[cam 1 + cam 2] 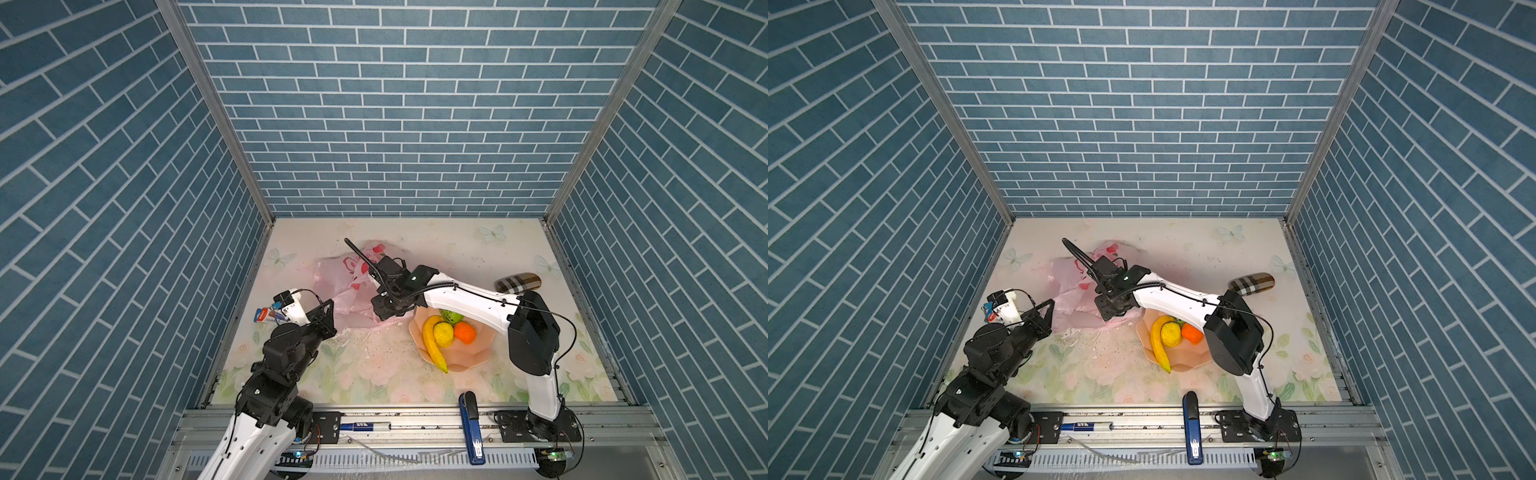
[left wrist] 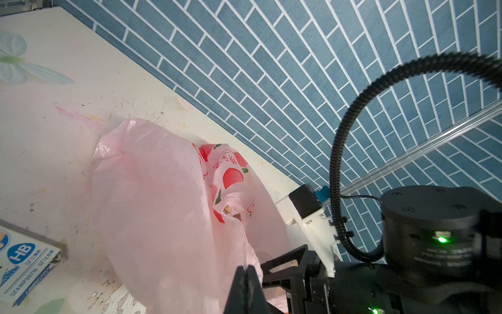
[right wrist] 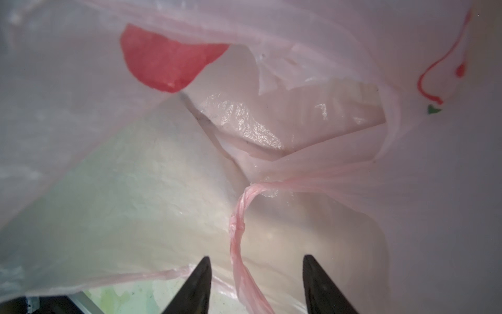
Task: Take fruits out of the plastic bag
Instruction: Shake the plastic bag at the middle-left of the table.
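Plastic bag (image 1: 332, 274) pale pink, crinkled; left gripper (image 2: 245, 271) pinched on its film. Right gripper (image 3: 256, 261) apart inside its mouth, handle strand (image 3: 239, 217) between tips; bowl (image 1: 473, 353) beside.

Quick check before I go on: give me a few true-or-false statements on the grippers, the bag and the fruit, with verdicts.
1. The left gripper is shut on the plastic bag. True.
2. The right gripper is shut on a fruit. False: its fingers stand apart in the bag's mouth, with no fruit between them.
3. The banana lies in the bowl. True.
4. The orange lies outside the bowl. False: it sits in the bowl.
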`<state>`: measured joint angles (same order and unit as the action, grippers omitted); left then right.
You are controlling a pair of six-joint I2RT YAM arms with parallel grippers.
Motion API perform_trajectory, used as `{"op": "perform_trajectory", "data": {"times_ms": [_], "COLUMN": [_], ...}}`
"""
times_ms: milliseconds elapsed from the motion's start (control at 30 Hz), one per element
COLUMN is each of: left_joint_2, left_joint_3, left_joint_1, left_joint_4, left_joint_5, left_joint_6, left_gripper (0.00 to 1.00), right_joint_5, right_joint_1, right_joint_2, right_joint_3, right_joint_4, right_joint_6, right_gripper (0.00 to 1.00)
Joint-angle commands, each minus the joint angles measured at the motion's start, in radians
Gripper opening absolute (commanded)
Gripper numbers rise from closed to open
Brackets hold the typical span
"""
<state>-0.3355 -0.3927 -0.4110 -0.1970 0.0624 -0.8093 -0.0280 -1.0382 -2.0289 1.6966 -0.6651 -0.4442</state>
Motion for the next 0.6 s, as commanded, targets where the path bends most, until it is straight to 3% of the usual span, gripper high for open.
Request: {"op": "perform_trajectory", "data": {"times_ms": [0, 300, 567], "left_joint_2": [0.023, 0.06, 0.086], "left_joint_3": [0.022, 0.053, 0.064], "left_joint_1": [0.001, 0.001, 0.0], "left_joint_4": [-0.013, -0.03, -0.053], "left_joint_5": [0.0, -0.005, -0.013], "left_joint_6": [-0.002, -0.004, -0.011], "left_gripper": [0.0, 0.0, 0.0], "right_joint_5": [-0.053, 0.024, 0.031], "right_joint_1": [0.002, 0.004, 0.013], "right_joint_2": [-0.051, -0.092, -0.149], "right_joint_3": [0.004, -0.001, 0.042], "right_joint_4": [0.035, 0.068, 0.101], "right_joint_6": [-0.105, -0.258, -0.282], "right_gripper": [0.55, 0.55, 0.56]}}
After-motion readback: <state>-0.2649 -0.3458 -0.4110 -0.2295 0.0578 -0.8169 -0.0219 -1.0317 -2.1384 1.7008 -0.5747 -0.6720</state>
